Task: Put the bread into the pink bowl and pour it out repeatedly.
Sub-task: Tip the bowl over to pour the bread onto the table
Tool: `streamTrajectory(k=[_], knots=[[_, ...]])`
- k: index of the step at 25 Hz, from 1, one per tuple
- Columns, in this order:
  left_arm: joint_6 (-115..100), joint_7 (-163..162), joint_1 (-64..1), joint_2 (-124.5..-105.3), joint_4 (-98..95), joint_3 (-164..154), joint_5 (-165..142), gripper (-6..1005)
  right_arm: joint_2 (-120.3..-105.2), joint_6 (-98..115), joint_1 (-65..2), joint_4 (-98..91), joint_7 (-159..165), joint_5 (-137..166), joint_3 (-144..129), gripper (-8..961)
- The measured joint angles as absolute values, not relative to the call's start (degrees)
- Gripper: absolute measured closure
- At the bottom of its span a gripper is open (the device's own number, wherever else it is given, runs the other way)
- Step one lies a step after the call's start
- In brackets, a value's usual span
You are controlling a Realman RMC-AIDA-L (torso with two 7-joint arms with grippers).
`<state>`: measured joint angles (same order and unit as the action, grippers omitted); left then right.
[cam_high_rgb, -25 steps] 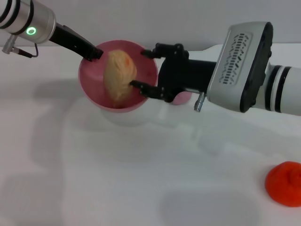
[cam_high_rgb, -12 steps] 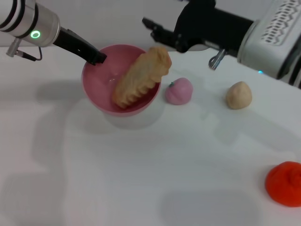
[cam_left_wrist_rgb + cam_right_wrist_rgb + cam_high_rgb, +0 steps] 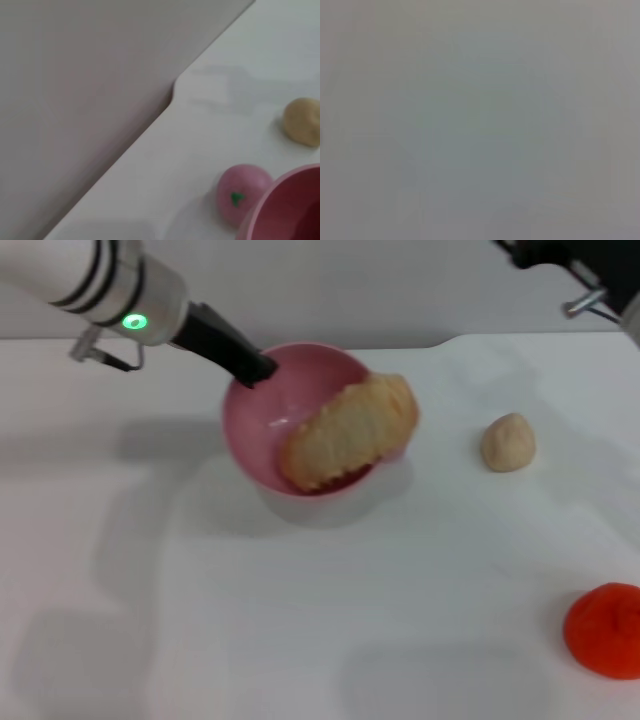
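Overhead: the pink bowl sat tipped above the white table, its mouth turned toward the camera.
Left gripper: the left gripper was clamped shut on the bowl's rim at roughly the bowl's 10 o'clock, its black fingers reaching in from the silver wrist with the green light.
Bread: the bread lay slanted inside the bowl, tan ridged face showing, one end low in the bowl near 6 o'clock, the other end sticking out past the rim at about 2 o'clock.
Right gripper: only a dark scrap of the right arm showed at the head view's 1 o'clock corner, well apart from the bowl; whether its gripper was open or closed could not be told.
Elsewhere on the table: a small beige lump rested at 3 o'clock from the bowl, an orange-red blob lay far off toward 4 o'clock — and the left wrist view caught a small pink fruit just beside the bowl's outer wall.
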<state>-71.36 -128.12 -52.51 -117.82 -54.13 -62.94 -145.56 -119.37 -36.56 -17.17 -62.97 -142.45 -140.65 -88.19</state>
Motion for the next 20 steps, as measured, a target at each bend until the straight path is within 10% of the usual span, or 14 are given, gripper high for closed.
streamTrajectory(k=[20], knots=[[-48.36, -128.1, -51.52, -118.47, -54.4, -90.44, -124.28, 955, -119.36, -57.36, -14.23, -46.85, -149.65, -152.23, -66.35, 282]])
